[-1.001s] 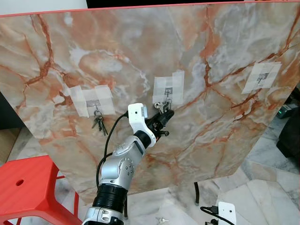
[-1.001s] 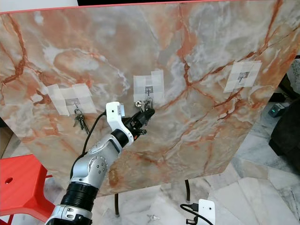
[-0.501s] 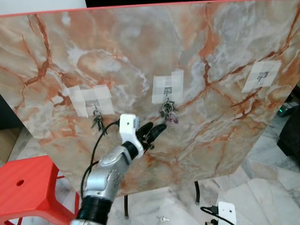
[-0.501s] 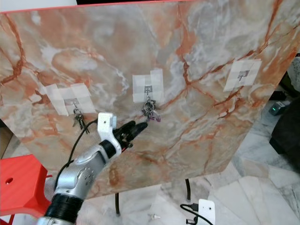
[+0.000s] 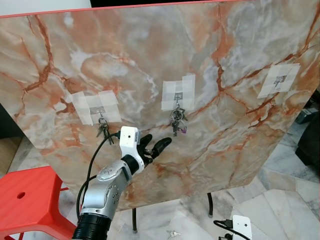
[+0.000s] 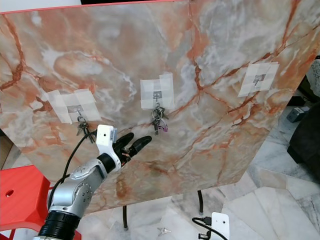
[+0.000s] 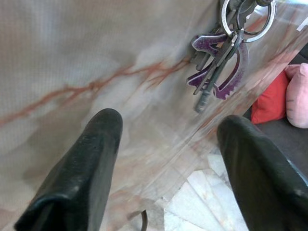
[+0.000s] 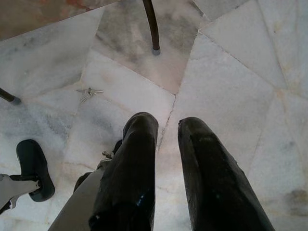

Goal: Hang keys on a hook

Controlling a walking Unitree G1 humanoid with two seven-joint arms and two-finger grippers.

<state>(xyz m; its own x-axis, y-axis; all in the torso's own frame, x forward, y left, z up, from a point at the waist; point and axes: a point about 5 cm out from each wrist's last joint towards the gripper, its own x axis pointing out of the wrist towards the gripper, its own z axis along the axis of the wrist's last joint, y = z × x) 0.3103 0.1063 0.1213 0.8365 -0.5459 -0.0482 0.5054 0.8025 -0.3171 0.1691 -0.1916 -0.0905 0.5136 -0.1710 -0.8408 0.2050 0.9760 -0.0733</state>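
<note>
1. Black fingers of the left pincer [image 5: 156, 146] spread wide, holding nothing, just below and beside the keys [image 5: 177, 120], clear of the marble panel [image 5: 225, 60].
2. Right pincer [image 8: 166, 139] hangs idle over the floor, fingers nearly together, empty; a second key bunch [image 8: 89, 92] lies on the tiles.
3. Keys dangle from the middle hook [image 5: 176, 101], taped to the panel; task looks done.
4. Another bunch [image 5: 104, 129] hangs on the left hook; right hook [image 5: 279, 80] bare.

The left gripper [image 5: 154, 145] is raised with fingers spread apart; the right gripper [image 8: 166, 126] hangs idle.
</note>
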